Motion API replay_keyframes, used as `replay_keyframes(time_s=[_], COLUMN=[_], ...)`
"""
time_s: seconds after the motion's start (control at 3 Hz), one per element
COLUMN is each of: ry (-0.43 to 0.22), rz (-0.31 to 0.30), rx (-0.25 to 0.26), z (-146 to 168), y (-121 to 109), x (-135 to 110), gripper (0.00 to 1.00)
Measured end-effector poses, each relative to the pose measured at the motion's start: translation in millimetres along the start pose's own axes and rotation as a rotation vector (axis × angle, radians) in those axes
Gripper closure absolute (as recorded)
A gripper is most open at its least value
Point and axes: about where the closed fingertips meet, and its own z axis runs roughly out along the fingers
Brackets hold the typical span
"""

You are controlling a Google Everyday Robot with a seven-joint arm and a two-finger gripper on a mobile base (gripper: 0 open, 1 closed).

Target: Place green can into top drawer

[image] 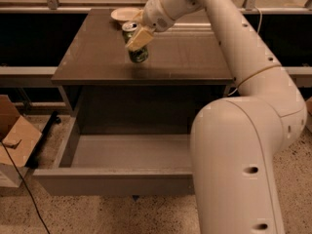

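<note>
The green can [138,54], dark green with a silver top, is tilted and sits between the tan fingers [138,37] of my gripper [134,42]. The gripper is shut on the can over the middle of the dark tabletop [185,57], low over the surface. I cannot tell whether the can's bottom touches the table. The top drawer [112,182] is pulled wide open below the tabletop's front edge, and its inside shows nothing in it. My arm's large white body hides the drawer's right part.
A shallow white bowl [124,14] stands at the back of the tabletop behind the can. A cardboard box [14,140] lies on the floor to the left of the drawer, with a dark cable [24,189] by it. A railing runs behind the table.
</note>
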Motion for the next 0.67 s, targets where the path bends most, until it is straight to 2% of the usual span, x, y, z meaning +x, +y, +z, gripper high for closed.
replay_keyframes(time_s=[0.33, 0.67], ry=[0.056, 0.102], rz=[0.025, 0.100], rx=[0.028, 0.116], z=[-37.4, -93.2], y=[18.2, 52.1], x=[11.2, 24.2], gripper=[1.00, 1.00])
